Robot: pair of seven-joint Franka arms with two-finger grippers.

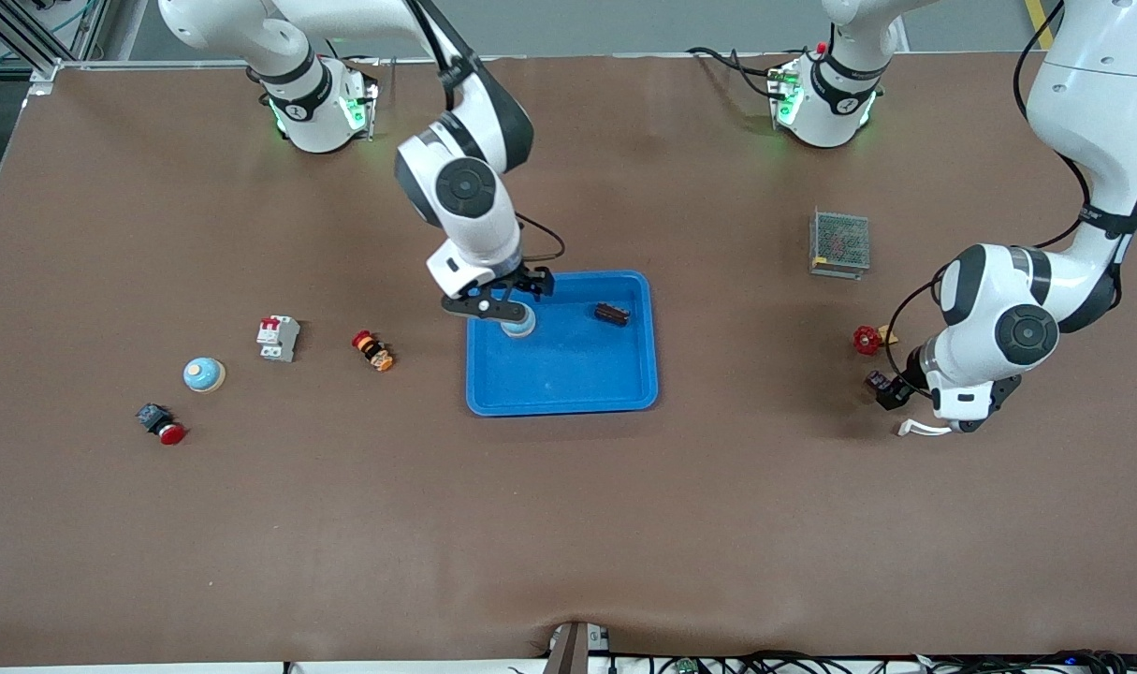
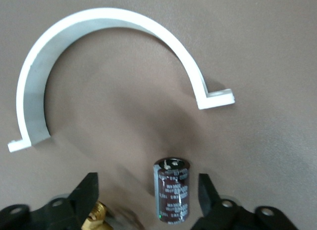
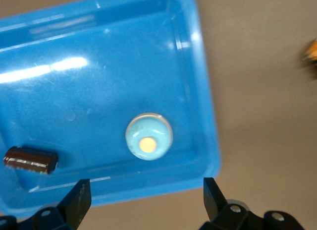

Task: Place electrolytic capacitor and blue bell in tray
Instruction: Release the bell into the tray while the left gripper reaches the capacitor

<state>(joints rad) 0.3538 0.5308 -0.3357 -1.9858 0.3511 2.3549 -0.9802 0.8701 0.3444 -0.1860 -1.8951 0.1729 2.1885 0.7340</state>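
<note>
In the blue tray (image 1: 568,384) lie a blue bell (image 3: 148,137) and a dark capacitor (image 1: 611,314), the bell half hidden beneath the right gripper (image 1: 504,304), whose jaws are spread empty. At the counter's left-arm end, the left gripper (image 2: 148,193) straddles another capacitor (image 2: 172,190) beside a white clamp (image 2: 99,22); jaws apart, not touching it.

Scattered on the table: mesh box (image 1: 840,243), red valve handle (image 1: 867,340), white curved clamp (image 2: 99,56), circuit breaker (image 1: 277,337), red pushbutton (image 1: 162,424).
</note>
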